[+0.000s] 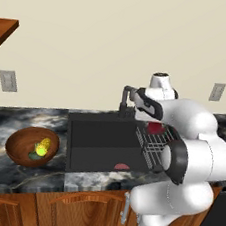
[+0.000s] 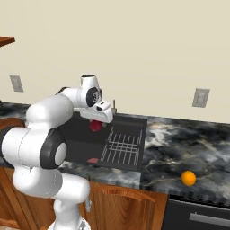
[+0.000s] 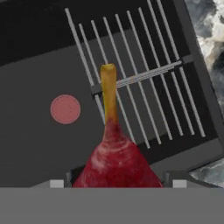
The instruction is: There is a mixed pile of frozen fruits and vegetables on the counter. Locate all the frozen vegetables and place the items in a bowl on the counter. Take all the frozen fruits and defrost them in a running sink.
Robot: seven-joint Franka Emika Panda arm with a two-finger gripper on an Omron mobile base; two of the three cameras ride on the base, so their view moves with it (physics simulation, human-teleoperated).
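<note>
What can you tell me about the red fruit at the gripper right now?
The red fruit is dark red and glossy with paler mottling, tapering into a long yellow-brown stem that points away from the hand. It sits between the gripper's two fingers, which stand wide on either side of it. It hangs above the black sink, beside the wire rack and up from the flat pinkish-red patch on the basin floor. In the right base view it shows as a red lump under the hand.
</note>
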